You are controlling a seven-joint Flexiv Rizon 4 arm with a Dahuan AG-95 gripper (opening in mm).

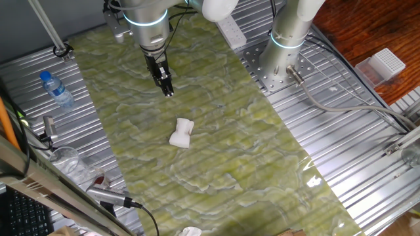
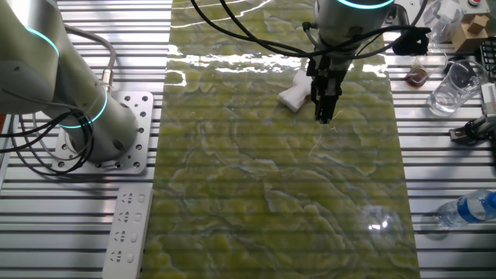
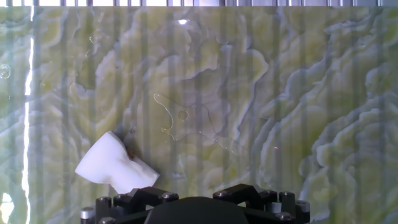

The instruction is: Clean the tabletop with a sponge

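The green-yellow marbled tabletop [image 1: 216,151] runs down the middle between ribbed metal surfaces. The white sponge [image 1: 181,133] with a pinched waist lies loose on it, and it also shows as the sponge [image 2: 293,94] and the sponge [image 3: 112,165] at lower left. My gripper [image 1: 168,92] hangs over the sheet a short way from the sponge, apart from it, with its dark fingers wide open and nothing between them. In the other fixed view the gripper [image 2: 323,118] points down just right of the sponge. The hand view shows the hand's dark base.
A second arm's base [image 1: 285,49] stands on the metal beside the sheet, with a power strip [image 2: 128,229] near it. A water bottle [image 1: 56,89], a clear glass [image 2: 452,85] and a small white scrap [image 1: 190,231] lie along the other edges.
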